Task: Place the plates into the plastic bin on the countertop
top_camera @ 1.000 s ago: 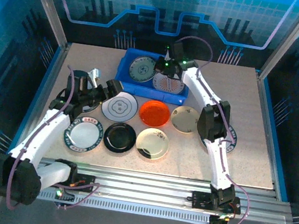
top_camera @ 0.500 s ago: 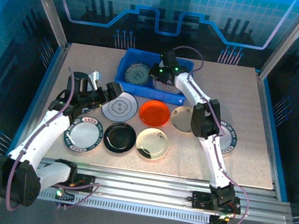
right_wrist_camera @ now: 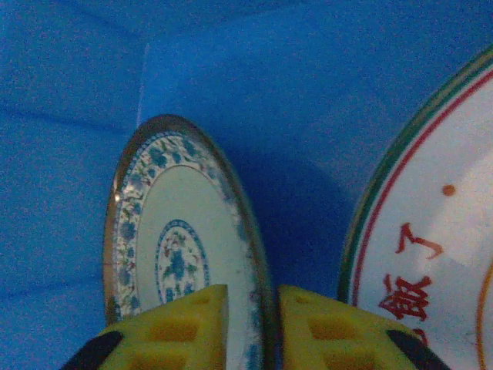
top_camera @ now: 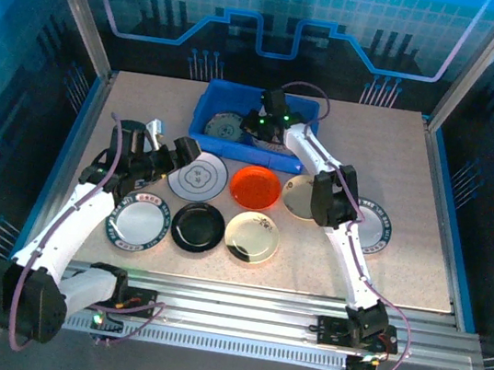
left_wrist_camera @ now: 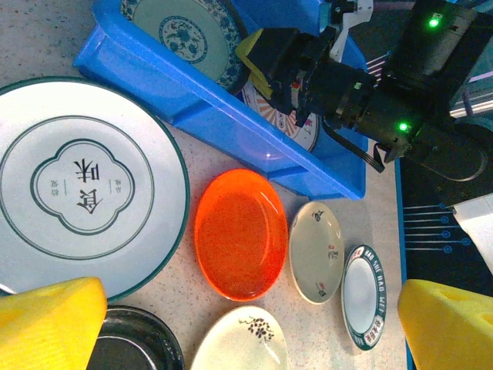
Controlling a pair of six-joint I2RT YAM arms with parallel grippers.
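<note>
Right wrist: yellow pads stand slightly open around the rim of the teal-patterned plate inside the plastic bin.
Right gripper narrow, opening around that plate's near rim. Red-lettered plate lies just beside it in the same bin. Top external: left gripper spread wide, holding nothing, above the countertop by the white green-rimmed plate. Orange plate, black plate and cream plate sit on the countertop near the bin.

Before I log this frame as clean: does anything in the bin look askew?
Only the teal-patterned plate: the right pincer has just released its rim, and it looks tilted in the blue bin rather than flat.
</note>
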